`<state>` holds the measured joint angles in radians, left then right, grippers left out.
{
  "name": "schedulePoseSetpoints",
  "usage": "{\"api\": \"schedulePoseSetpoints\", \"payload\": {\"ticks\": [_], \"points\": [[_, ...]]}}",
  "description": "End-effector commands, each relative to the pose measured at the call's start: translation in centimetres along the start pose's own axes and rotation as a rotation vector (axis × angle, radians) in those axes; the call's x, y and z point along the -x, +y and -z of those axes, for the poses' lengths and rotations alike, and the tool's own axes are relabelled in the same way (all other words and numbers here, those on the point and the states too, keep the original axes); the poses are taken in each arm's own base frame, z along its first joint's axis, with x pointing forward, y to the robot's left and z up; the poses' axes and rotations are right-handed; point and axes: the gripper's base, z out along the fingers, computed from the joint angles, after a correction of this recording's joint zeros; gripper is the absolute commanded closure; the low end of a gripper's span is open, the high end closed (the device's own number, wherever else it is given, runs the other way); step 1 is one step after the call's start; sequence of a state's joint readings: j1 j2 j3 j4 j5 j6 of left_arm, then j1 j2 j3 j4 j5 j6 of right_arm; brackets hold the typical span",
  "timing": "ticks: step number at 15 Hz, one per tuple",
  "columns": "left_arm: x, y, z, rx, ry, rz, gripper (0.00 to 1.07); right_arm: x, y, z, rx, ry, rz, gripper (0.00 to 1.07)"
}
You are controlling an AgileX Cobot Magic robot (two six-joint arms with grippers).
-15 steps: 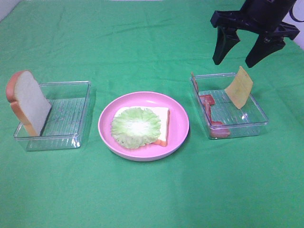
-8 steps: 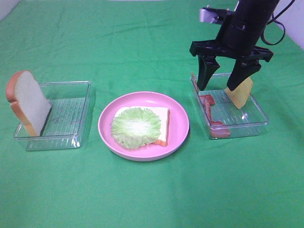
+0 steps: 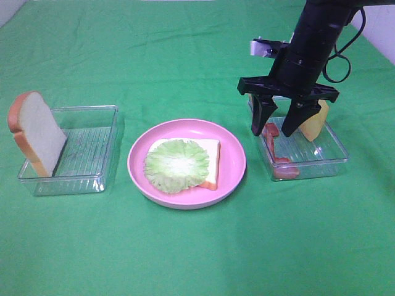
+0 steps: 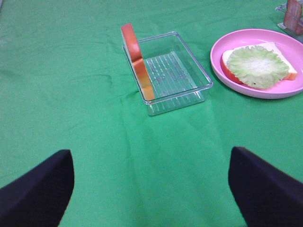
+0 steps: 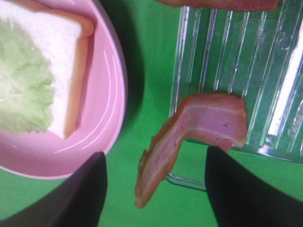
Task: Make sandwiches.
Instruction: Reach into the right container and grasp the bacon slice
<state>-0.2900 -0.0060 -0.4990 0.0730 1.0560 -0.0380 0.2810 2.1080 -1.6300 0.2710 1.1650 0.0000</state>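
Counter: green cloth, creased. Right tool: jaws apart, empty, straddled one bacon strip draped over the clear tray's rim. Bread slice under lettuce lay on pink plate beside it. Left tool: wide open, empty.

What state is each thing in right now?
Bread slice: flat on pink plate, under lettuce.
Lettuce: flat on that slice.
Second bread slice: on edge, leaning at left tray end.
Bacon strip: in right tray, between the jaws, not gripped.
Cheese square: leaning upright in right tray.
Right gripper: jaws open, down at the bacon.
Left gripper: jaws open, holding nothing.
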Motion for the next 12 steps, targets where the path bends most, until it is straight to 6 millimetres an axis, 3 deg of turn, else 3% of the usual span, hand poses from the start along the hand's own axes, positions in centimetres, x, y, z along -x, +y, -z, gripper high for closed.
{"api": "schedulePoseSetpoints", "payload": {"ticks": [1,4,6,7,9,10,12], "points": [[-0.07,0.01,0.22,-0.004,-0.031,0.003,0.23,0.32,-0.27,-0.87,-0.013,0.012,0.005,0.51],[-0.07,0.01,0.22,-0.004,-0.031,0.003,0.23,0.43,-0.41,-1.34,-0.017,0.023,0.003,0.55],[-0.07,0.01,0.22,-0.004,-0.031,0.003,0.23,0.41,-0.41,-1.34,-0.017,0.025,0.003,0.68],[-0.07,0.01,0.22,-0.004,-0.031,0.003,0.23,0.36,-0.41,-1.34,-0.017,0.030,0.003,0.86],[-0.07,0.01,0.22,-0.004,-0.031,0.003,0.23,0.36,-0.48,-1.34,-0.025,0.030,0.006,1.01],[-0.07,0.01,0.22,-0.004,-0.031,0.003,0.23,0.36,-0.55,-1.34,-0.032,0.030,0.002,1.07],[-0.07,0.01,0.22,-0.004,-0.031,0.003,0.23,0.25,-0.81,-1.32,-0.061,0.042,-0.001,1.07]]}}
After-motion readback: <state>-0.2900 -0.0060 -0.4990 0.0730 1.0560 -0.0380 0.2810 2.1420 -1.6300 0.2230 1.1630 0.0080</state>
